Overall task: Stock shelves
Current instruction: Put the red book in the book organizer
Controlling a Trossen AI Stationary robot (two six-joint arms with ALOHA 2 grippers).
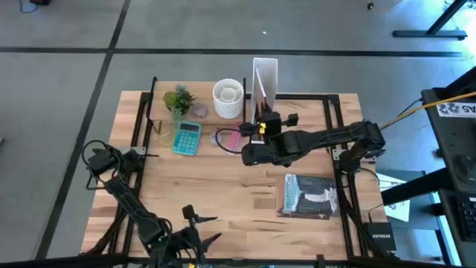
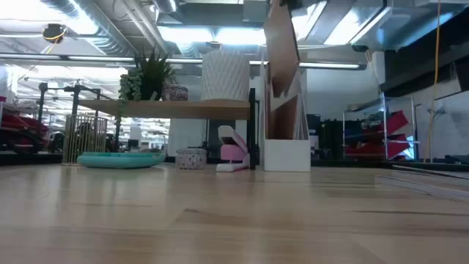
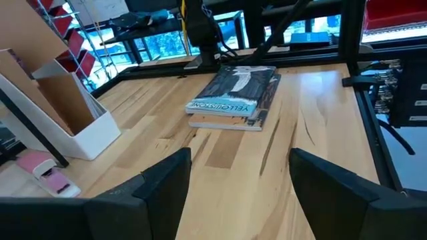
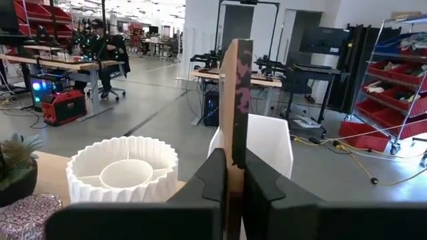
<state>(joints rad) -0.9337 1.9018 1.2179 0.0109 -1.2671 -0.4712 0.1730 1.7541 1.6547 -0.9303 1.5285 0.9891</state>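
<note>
The right gripper (image 4: 235, 175) was clamped on 1 thin board (image 4: 235, 100) above the file box (image 1: 265, 74). The shelf (image 2: 176, 108) stood at the table's (image 1: 223, 193) far edge. The left gripper (image 3: 233, 187) waited spread wide at the table's near edge.

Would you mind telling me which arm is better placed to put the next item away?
Right: its gripper is shut on a thin board beside the white file box; the left gripper sits open at the table's near edge.
</note>
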